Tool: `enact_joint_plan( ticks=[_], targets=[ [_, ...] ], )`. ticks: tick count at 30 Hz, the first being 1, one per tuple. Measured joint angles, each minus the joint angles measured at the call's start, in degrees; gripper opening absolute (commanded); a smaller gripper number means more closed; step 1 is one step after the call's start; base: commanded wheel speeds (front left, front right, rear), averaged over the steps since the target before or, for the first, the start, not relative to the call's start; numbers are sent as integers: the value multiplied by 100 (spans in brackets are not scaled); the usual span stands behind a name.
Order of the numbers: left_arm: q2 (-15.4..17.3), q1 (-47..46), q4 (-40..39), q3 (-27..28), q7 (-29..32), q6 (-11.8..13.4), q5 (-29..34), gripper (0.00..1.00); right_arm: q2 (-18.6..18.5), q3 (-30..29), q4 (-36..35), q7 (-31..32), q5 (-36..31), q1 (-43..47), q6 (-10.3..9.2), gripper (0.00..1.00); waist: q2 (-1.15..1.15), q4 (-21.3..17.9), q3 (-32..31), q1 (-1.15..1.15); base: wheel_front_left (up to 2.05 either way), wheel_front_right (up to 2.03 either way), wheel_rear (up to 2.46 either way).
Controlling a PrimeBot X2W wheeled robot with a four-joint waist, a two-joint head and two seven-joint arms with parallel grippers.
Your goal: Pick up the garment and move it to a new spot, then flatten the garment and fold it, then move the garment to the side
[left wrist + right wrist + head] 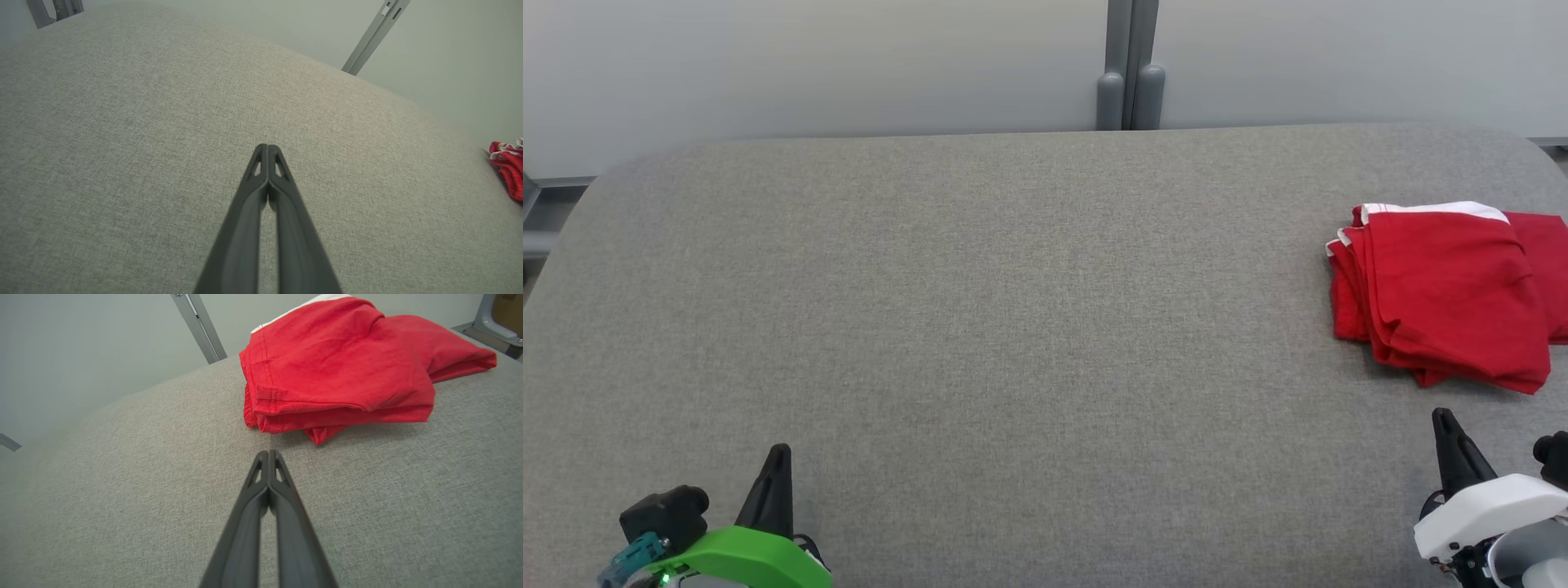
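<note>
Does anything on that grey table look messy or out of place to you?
Only slightly. The red garment sits folded at the table's far right edge. Its layers are not squared up: the lower edges fan out unevenly and a white strip shows along the top. Nothing looks damaged.

We count one red garment (1445, 294) on one grey fabric-covered table (1013, 327), and behind that table two grey rounded posts (1109, 102) standing side by side. The wall behind them shows two pale panels (809, 65), one on each side of the posts. We also count two grippers, the left gripper (267, 148) and the right gripper (269, 453), each with two long dark fingers (241, 245), which makes four fingers in all.
</note>
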Motion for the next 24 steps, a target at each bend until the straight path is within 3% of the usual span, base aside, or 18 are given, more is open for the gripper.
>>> enact_joint_plan(
  ticks=[24],
  targets=[
    [-216,-14,21,527,450,-315,-1436,0,454,-494,20,442,1463,-220,302,0,0,-77,-44,0,0,0,0]
  ],
)
